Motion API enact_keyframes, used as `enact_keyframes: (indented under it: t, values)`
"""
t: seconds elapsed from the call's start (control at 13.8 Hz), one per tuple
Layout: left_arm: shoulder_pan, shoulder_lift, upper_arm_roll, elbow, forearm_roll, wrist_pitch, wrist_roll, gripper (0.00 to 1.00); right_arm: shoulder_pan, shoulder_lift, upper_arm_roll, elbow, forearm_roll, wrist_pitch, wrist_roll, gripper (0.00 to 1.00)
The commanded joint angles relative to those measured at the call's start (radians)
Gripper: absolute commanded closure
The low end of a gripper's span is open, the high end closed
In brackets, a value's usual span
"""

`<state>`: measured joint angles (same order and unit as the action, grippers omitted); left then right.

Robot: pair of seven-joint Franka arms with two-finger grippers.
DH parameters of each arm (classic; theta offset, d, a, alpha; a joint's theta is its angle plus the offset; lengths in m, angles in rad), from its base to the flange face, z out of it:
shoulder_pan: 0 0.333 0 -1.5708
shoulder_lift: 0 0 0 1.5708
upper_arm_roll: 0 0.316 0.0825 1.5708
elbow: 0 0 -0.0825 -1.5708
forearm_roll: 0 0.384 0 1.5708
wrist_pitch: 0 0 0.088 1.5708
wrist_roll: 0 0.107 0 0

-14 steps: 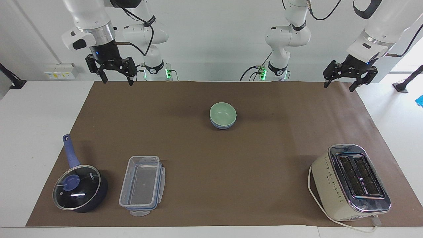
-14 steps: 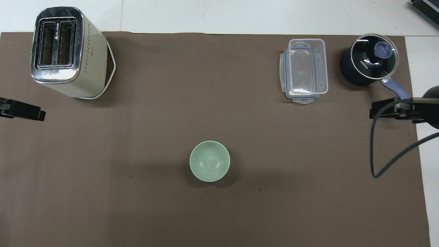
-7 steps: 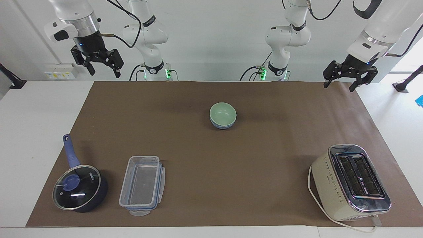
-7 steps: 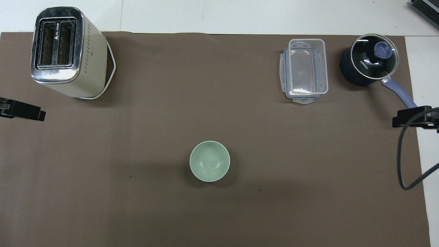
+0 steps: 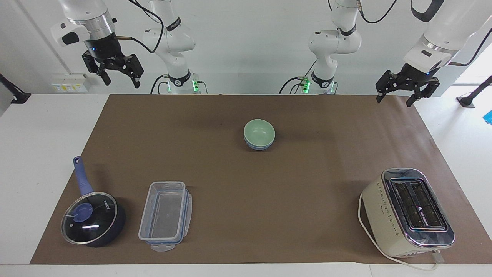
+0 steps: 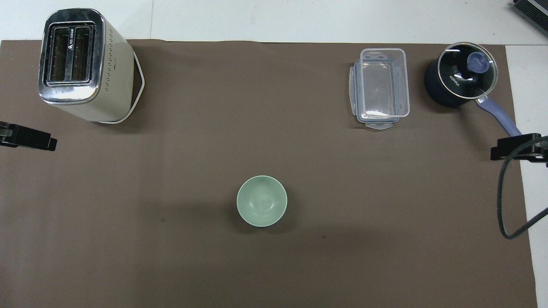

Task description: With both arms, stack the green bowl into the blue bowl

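Note:
The pale mint-green bowl [image 5: 259, 131] sits nested inside the periwinkle-blue bowl [image 5: 260, 146] in the middle of the brown mat. Only the blue bowl's lower side shows under the green rim. In the overhead view the green bowl [image 6: 261, 201] hides the blue one. My right gripper [image 5: 120, 82] hangs open and empty, high over the mat's edge at the right arm's end. My left gripper [image 5: 394, 100] hangs open and empty over the mat's edge at the left arm's end. Both are well away from the bowls.
A dark-blue lidded saucepan [image 5: 93, 218] and a clear plastic container [image 5: 165, 216] stand farthest from the robots at the right arm's end. A cream toaster [image 5: 408, 212] with a white cord stands at the left arm's end. The brown mat [image 5: 246, 192] covers the table.
My right gripper has risen and swung outward toward its end of the table, then settled. The left gripper and the stacked bowls have not moved.

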<state>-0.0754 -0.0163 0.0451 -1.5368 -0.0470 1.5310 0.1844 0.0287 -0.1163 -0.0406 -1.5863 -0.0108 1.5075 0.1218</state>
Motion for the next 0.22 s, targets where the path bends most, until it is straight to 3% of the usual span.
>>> enact_keyframes:
  t: [0.0,0.14]
  values:
    - [-0.003,-0.019,-0.002,-0.016,0.019,-0.009,-0.008,0.0,-0.016,-0.008,-0.005,0.0,0.006,-0.012,-0.097,0.0]
    - [-0.003,-0.019,-0.002,-0.016,0.019,-0.009,-0.008,0.0,-0.016,-0.011,-0.021,-0.004,0.011,-0.006,-0.123,0.0]
